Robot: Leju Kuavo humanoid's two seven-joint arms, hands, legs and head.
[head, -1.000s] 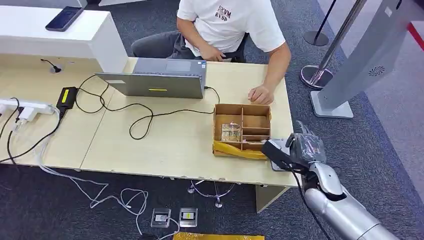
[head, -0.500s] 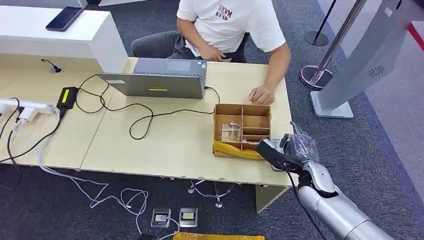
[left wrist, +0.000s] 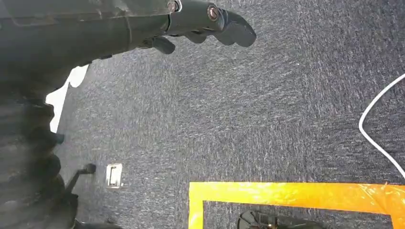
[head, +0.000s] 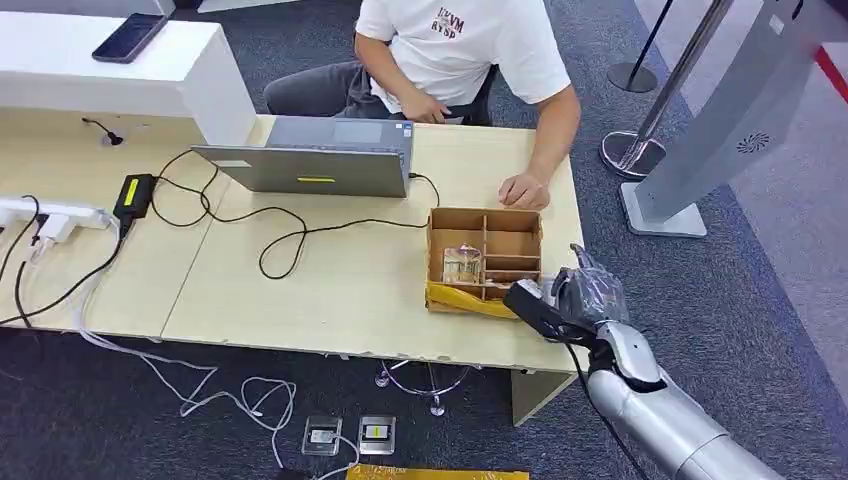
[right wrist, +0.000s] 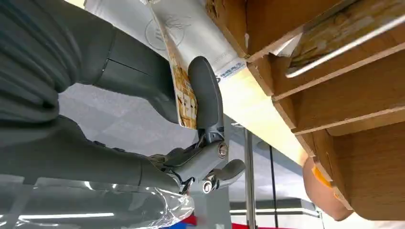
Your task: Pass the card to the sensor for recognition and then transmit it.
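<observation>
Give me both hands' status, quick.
Left hand: holding nothing, fingers apart, hanging over the carpet.
Right hand: pinching the card beside the wooden box.

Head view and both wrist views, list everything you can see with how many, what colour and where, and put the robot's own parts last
Desk: one, light wood, centre.
Laptop: one, grey, far side of desk, lid toward the robot.
Power adapter: one, black with yellow label, left on desk, black cable running to the laptop.
Power strip: one, white, desk's left edge.
Divided box: one, brown wood with yellow tape on the near wall, right on desk.
Phone: one, dark, on the white counter.
Kiosk stand: one, grey, on the carpet at right.
Person: one, white T-shirt, seated behind the desk, a hand resting beside the box.
Card: one, patterned, pinched in the right hand.
Right hand: one, grey and dark, by the box's near right corner.
Left hand: one, dark, hanging above the carpet, holding nothing.
</observation>
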